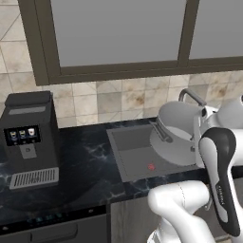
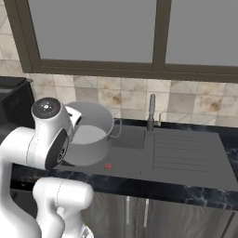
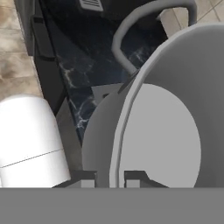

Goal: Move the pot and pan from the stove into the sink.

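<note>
The pot (image 1: 176,137) is hanging tilted over the sink (image 1: 135,159), taking up the right half of the basin in the left base view and leaving the lower-left floor open. The faucet (image 2: 151,113) is standing behind the basin at centre of the right base view (the pot's own curved handle is arching just beyond the pot's rim in the hand view). The drainboard (image 2: 186,153) is lying bare at centre right. A coffee machine (image 1: 29,137) is blocking the counter (image 1: 90,156) at the left base view's left edge.
</note>
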